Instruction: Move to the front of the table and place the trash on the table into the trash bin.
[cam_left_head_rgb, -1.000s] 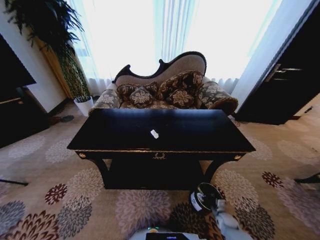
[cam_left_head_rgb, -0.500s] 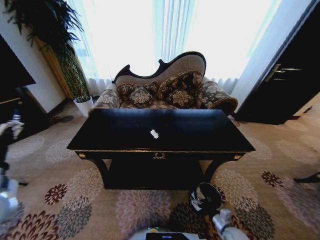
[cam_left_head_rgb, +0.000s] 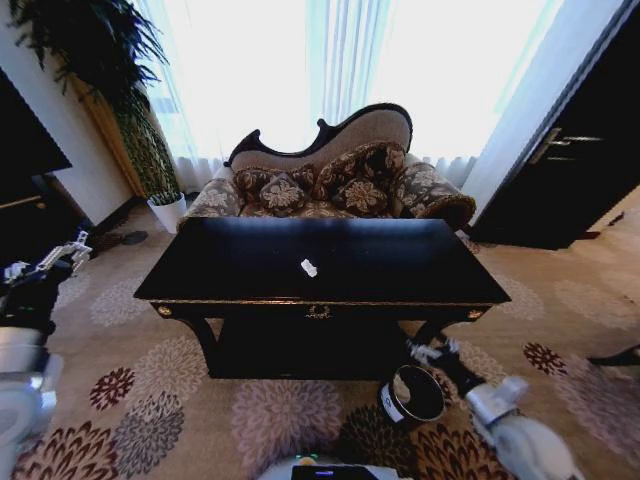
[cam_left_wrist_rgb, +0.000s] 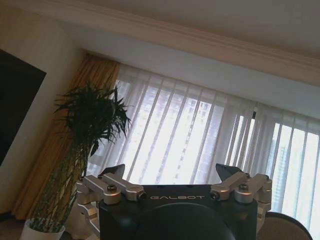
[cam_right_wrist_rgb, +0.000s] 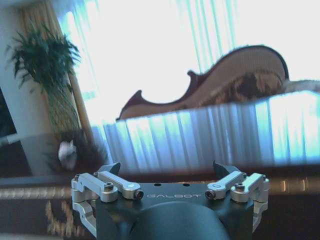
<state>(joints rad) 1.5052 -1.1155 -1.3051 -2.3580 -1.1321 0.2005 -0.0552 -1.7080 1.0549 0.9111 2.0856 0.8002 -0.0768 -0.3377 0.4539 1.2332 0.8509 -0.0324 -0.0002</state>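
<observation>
Head cam first: I've got the table dead centre of the frame, glossy black surface, little gold ornament on the apron. One white scrap of trash sits on the surface just left of centre, nothing touching it. The trash bin stands on the flowered carpet in the lower right of the frame, in front of the table's right leg, mouth up, white label facing me. My right gripper is at lower right, just above and right of the bin's rim, pointing level toward the table's front edge; it's small there, so I can't tell the jaw state from this cam. My left gripper is at the far left edge, raised well above the surface and well clear of the table's left end. Behind the table there's the patterned sofa, and the potted plant in the upper left corner.

Left wrist cam: the left gripper has its jaws spread wide with nothing between them, aimed up at the sheer curtains, plant off to the left of the frame.

Right wrist cam: the right gripper also has its jaws spread, empty. Past them I see the table's shiny surface across the middle of the frame, the white scrap at the left, and the sofa back at upper right
</observation>
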